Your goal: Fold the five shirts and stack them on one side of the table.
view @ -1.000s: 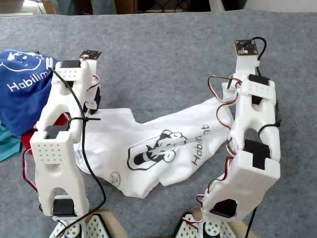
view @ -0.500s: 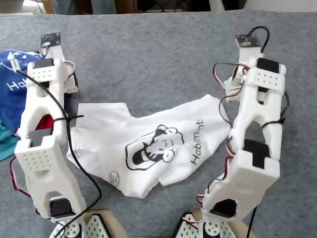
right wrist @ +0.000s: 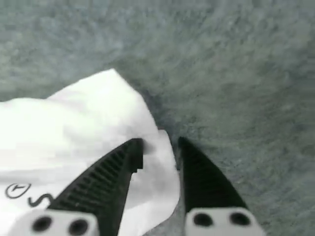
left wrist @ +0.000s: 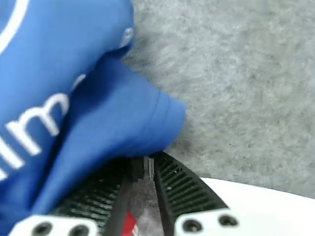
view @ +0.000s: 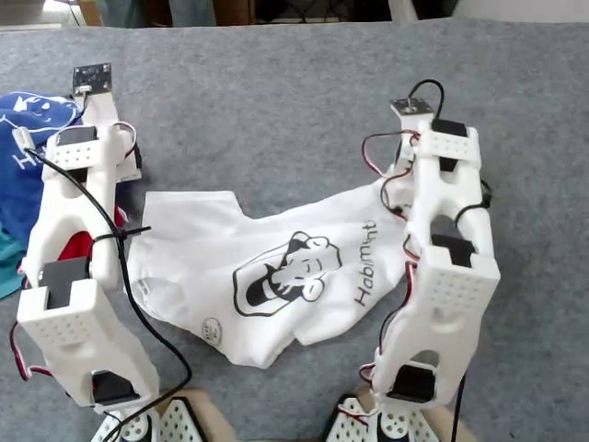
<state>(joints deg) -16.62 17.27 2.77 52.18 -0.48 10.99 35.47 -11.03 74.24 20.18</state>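
We have the grey table (view: 276,83) spread under both arms. The largest piece on it is the white shirt (view: 193,249), which lies open but rumpled between the two claws, print side up. The pile of unfolded shirts sits on the far side of the left arm. Its blue shirt (view: 23,175) is on top and a bit of red cloth (view: 81,247) shows below.

The right claw (right wrist: 160,145) is partly open and holds nothing. It straddles the outer edge of the white shirt's corner, with cloth under one jaw and bare table beyond the other.

The left claw (left wrist: 142,167) is parted by only a narrow slit and grips nothing we can make out. A fold of the blue shirt lies right at its tips.

We judge the step to be flattening the white shirt before the first fold. We would seat the hem deep between the right jaws before closing. Then we would draw it outward, low over the table, away from the print. The left claw should back off the blue fold so the pile is not dragged.
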